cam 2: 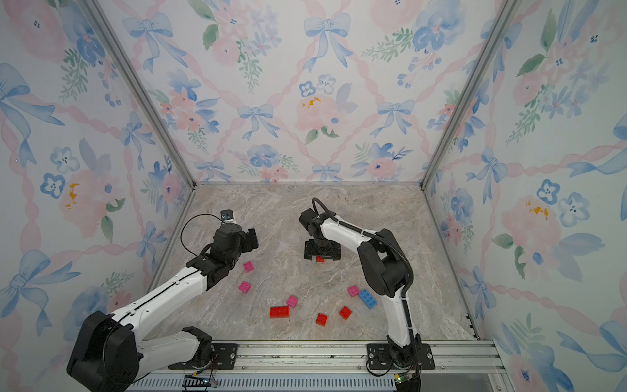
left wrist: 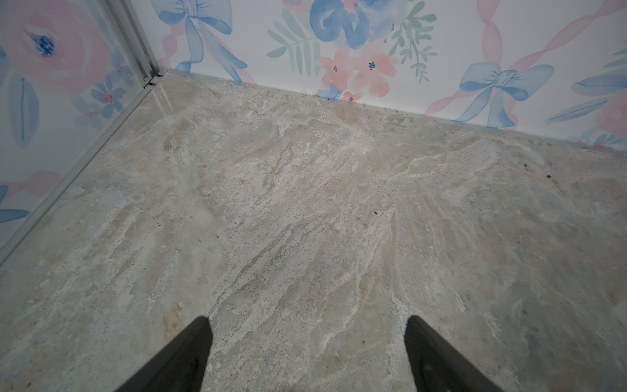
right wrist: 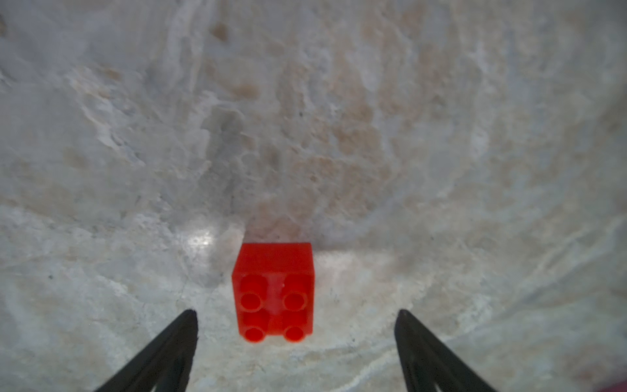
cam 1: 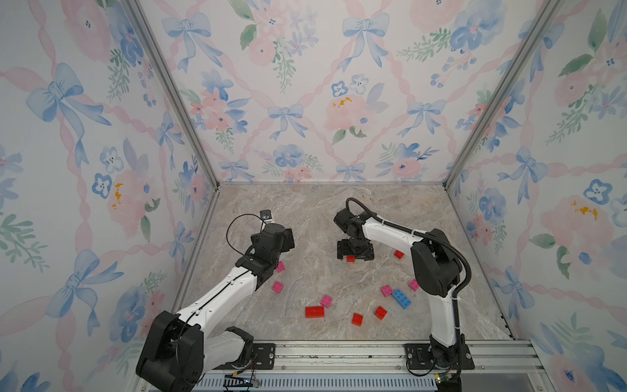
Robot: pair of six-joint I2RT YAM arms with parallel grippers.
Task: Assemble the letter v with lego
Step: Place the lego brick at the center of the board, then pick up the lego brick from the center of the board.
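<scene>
A small red lego brick (right wrist: 273, 292) sits studs up on the marble table, between the fingers of my right gripper (right wrist: 295, 314). That gripper is open and touches nothing. In both top views the brick (cam 1: 350, 259) peeks out under the right gripper (cam 1: 355, 254) at mid-table. My left gripper (left wrist: 308, 320) is open over bare table near the back left corner, and it (cam 1: 288, 239) holds nothing. Loose lego lie nearer the front: a long red brick (cam 1: 314, 311), a long blue brick (cam 1: 401, 299), red squares (cam 1: 357, 319) and pink squares (cam 1: 326, 301).
Flowered walls close in the table on three sides, with a metal post (left wrist: 135, 44) at the left back corner. A metal rail (cam 1: 339, 353) carrying both arm bases runs along the front. Two pink bricks (cam 1: 277, 287) lie beside the left forearm, and a red one (cam 1: 399, 254) by the right arm.
</scene>
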